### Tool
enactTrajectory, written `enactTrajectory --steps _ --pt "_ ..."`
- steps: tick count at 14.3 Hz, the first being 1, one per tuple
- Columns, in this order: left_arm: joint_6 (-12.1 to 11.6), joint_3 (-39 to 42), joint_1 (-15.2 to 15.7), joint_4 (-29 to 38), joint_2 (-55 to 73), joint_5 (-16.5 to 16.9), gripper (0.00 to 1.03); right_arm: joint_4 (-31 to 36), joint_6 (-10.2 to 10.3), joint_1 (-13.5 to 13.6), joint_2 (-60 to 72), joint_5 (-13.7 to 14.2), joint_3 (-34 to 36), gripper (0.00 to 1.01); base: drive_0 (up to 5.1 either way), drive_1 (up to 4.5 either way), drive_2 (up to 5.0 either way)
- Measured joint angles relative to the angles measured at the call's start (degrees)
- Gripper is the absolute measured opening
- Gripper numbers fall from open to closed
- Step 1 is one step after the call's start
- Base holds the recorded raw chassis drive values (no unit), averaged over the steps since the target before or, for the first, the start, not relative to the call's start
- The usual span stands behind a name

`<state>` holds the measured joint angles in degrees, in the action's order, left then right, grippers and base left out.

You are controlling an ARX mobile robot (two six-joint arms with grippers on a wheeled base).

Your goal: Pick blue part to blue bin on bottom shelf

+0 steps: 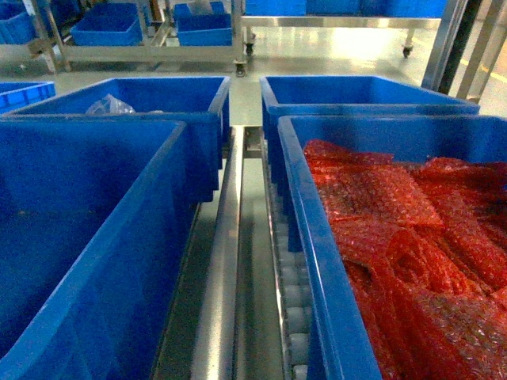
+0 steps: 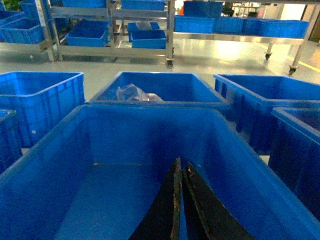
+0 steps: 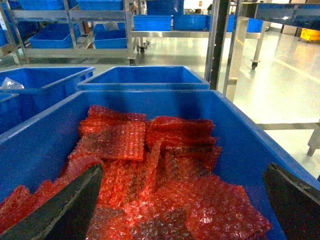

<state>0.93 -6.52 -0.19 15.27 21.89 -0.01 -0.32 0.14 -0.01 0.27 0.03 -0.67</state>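
Note:
No blue part shows in any view. On the bottom shelf, a steel divider rail (image 1: pixel 226 261) and white rollers (image 1: pixel 291 293) run between blue bins. My left gripper (image 2: pixel 181 162) is shut, its black fingers pressed together with nothing seen between them, and it hangs over the bare floor of the near left blue bin (image 2: pixel 150 130) (image 1: pixel 135 261). My right gripper (image 3: pixel 183 170) is open wide above red bubble-wrap bags (image 3: pixel 150 165) (image 1: pixel 412 237), which fill the near right blue bin (image 3: pixel 235 135) (image 1: pixel 313 237). Neither gripper appears in the head view.
The far left bin (image 1: pixel 174 95) holds a clear plastic bag (image 1: pixel 111 104) (image 2: pixel 132 92). The far right bin (image 1: pixel 356 91) looks bare inside. Another blue bin (image 2: pixel 40 100) stands at the left. Steel racks with more blue bins (image 1: pixel 202 28) stand across the floor.

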Motion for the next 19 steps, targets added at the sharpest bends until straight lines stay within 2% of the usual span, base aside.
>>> enactTrajectory --steps 8,9,11,12,18,19 --pt "0.00 4.22 0.02 -4.87 -9.25 0.00 0.02 0.02 0.00 0.00 0.00 -0.02 0.00 0.98 0.0 0.00 0.0" --pt "0.00 5.75 0.02 -3.41 -10.51 0.00 0.02 0.02 0.00 0.00 0.00 -0.02 0.00 0.98 0.0 0.00 0.0" --pt "-0.04 5.88 0.02 -7.19 -13.07 -0.02 0.02 0.02 0.02 0.00 0.00 -0.02 0.00 0.98 0.0 0.00 0.0" --pt "-0.09 5.86 0.02 -15.61 -19.21 0.22 0.02 0.00 0.00 0.00 0.00 -0.02 0.00 0.98 0.0 0.00 0.0" --pt "-0.13 5.86 0.02 -15.52 -21.49 0.00 0.02 0.02 0.00 0.00 0.00 -0.02 0.00 0.98 0.0 0.00 0.0" --pt "-0.13 5.86 0.02 -15.52 -21.49 -0.02 0.15 0.02 0.00 0.00 0.00 -0.02 0.00 0.98 0.0 0.00 0.0"
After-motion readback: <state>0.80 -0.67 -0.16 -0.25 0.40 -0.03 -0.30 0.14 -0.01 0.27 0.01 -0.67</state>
